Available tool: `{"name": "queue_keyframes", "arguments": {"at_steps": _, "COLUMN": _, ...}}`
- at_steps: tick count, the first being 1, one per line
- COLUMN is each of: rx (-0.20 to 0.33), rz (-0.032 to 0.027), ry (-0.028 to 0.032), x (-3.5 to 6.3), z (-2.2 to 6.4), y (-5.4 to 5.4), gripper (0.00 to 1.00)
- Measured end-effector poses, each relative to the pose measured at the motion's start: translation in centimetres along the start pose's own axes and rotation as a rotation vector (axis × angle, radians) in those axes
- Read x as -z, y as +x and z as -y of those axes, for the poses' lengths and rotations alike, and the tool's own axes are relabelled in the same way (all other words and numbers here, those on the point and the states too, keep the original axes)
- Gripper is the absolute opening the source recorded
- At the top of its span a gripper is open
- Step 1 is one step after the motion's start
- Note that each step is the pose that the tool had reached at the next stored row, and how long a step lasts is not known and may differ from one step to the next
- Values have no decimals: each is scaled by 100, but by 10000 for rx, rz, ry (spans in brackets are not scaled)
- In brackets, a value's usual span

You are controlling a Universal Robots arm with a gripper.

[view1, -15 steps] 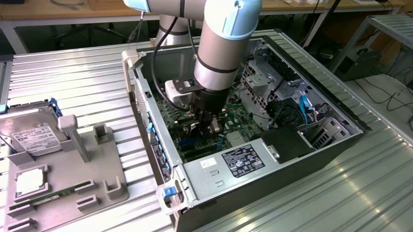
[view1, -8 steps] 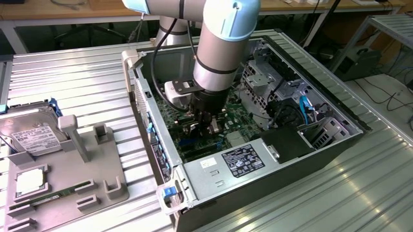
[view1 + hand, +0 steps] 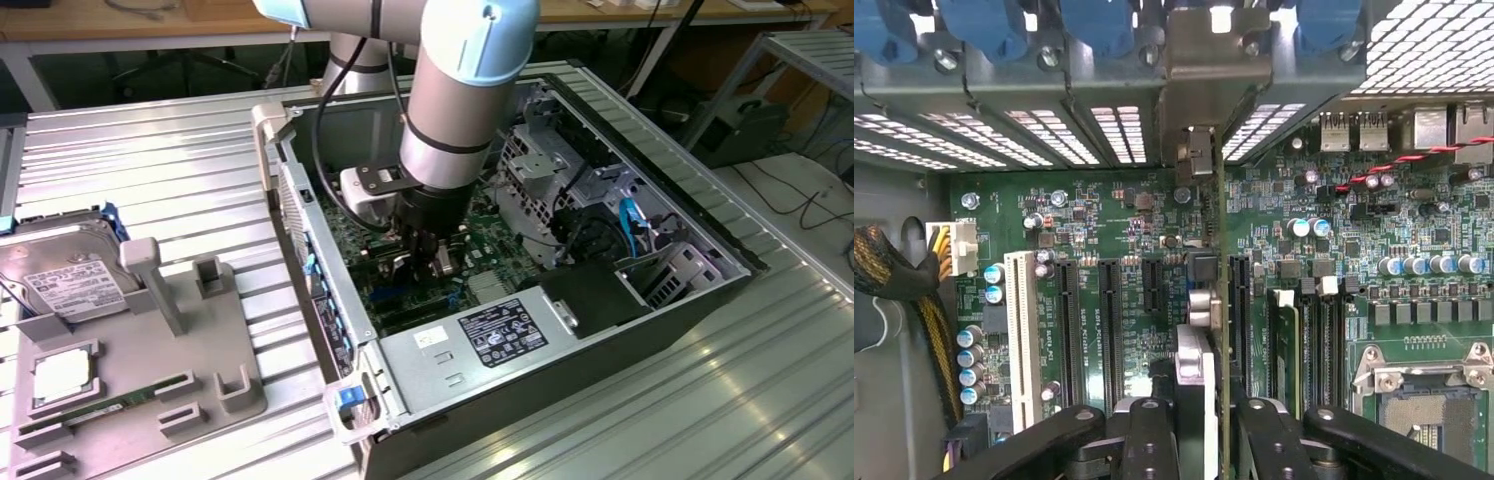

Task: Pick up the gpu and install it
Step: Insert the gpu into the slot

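The gpu shows edge-on in the wrist view as a thin dark card standing upright over the black expansion slots of the green motherboard. Its silvery end bracket sits against the case's rear slot openings. My gripper is shut on the card, with one black finger on each side of it. In the exterior view the gripper reaches down inside the open computer case, low over the motherboard.
A white slot, black-and-yellow cables, a memory stick and the CPU socket surround the card. The power supply fills the case's near end. A hard drive sits on a grey holder at the exterior view's left.
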State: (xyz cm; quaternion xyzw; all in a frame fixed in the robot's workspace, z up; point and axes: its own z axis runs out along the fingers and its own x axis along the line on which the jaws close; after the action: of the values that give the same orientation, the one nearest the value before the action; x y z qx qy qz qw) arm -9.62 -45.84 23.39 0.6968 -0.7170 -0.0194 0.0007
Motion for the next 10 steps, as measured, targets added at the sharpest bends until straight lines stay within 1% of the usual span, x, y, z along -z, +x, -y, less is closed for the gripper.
{"name": "queue_keyframes", "arguments": {"at_steps": 2, "rx": 0, "rz": -16, "ry": -7, "x": 7, "z": -1, "y": 2, "gripper": 28}}
{"name": "queue_keyframes", "arguments": {"at_steps": 8, "rx": 1, "rz": -14, "ry": -7, "x": 8, "z": -1, "y": 2, "gripper": 28}}
{"name": "queue_keyframes", "arguments": {"at_steps": 9, "rx": 0, "rz": -23, "ry": -8, "x": 9, "z": -1, "y": 2, "gripper": 28}}
{"name": "queue_keyframes", "arguments": {"at_steps": 10, "rx": 1, "rz": -44, "ry": -7, "x": 9, "z": 0, "y": 2, "gripper": 28}}
